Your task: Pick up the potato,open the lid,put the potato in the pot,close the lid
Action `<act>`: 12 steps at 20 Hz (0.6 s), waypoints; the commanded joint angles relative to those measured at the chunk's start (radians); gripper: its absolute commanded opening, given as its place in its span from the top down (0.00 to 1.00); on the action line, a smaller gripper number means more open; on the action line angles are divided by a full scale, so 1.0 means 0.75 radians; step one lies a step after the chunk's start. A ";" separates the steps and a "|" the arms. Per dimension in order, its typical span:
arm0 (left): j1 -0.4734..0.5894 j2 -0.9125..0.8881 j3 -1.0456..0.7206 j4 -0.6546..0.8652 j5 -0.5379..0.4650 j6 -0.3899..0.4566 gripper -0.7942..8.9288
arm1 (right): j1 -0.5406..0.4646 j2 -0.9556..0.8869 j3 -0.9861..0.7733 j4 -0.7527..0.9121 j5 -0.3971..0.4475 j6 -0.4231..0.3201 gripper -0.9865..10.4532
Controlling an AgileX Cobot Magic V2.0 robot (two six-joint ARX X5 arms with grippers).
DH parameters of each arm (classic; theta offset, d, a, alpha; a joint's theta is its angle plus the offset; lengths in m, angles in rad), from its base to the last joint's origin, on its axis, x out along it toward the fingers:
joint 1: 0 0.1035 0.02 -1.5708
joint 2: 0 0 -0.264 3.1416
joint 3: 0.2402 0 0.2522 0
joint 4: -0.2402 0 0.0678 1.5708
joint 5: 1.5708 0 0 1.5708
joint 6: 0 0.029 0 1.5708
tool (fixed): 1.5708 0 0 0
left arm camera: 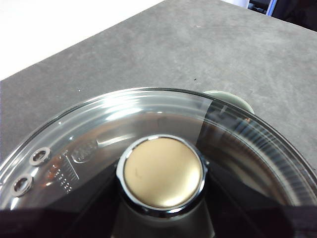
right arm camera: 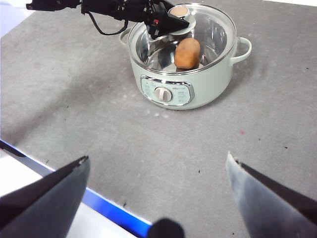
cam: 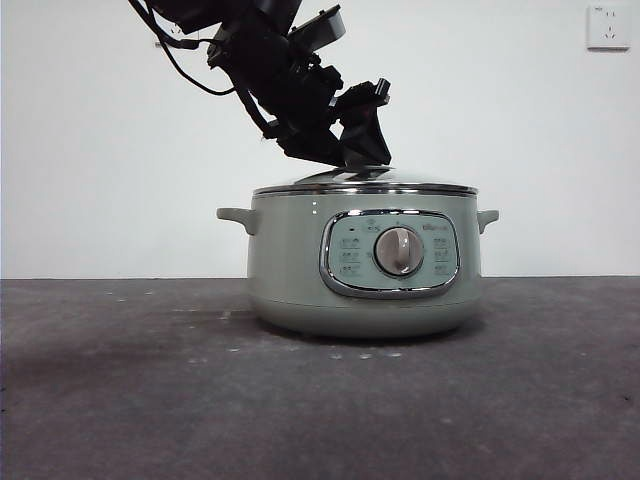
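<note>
Glass lid (cam: pixel 365 186) seated on the pot (cam: pixel 300 260), potato (right arm camera: pixel 187 53) inside; left gripper (cam: pixel 362 150) at the knob (left arm camera: pixel 162 171), gripping it; right gripper (right arm camera: pixel 158 198) spread wide, waiting; lid judged rigid, fragile, slippery, best held by the knob.

The left arm is reaching down at a slant from the upper left of the front view, black and bulky, with loose cables looping along it. Its left claw (cam: pixel 362 150) is sitting at the top centre of the lid (cam: pixel 420 186), at the knob (left arm camera: pixel 163 172). Its jaws are gripping the knob. The right claw (right arm camera: pixel 158 171) is hanging well back from the pot (right arm camera: pixel 208 89), above the tabletop (right arm camera: pixel 74 99), its two dark jaws spread wide apart and holding nothing.
</note>
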 commanded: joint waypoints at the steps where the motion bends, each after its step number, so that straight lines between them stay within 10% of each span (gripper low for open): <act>1: -0.016 0.018 0.016 -0.017 0.007 0.006 0.93 | 0.000 -0.006 -0.011 -0.031 0.001 0.005 0.50; 4: -0.016 0.018 0.016 -0.049 0.008 0.006 0.89 | 0.000 -0.006 -0.011 -0.031 0.002 0.005 0.50; 8: -0.009 0.014 0.016 -0.054 0.009 0.003 0.52 | 0.000 -0.006 -0.011 -0.031 0.002 0.005 0.50; 12: 0.001 -0.024 0.017 -0.081 0.008 -0.005 0.52 | 0.000 -0.006 -0.011 -0.031 0.053 0.005 0.50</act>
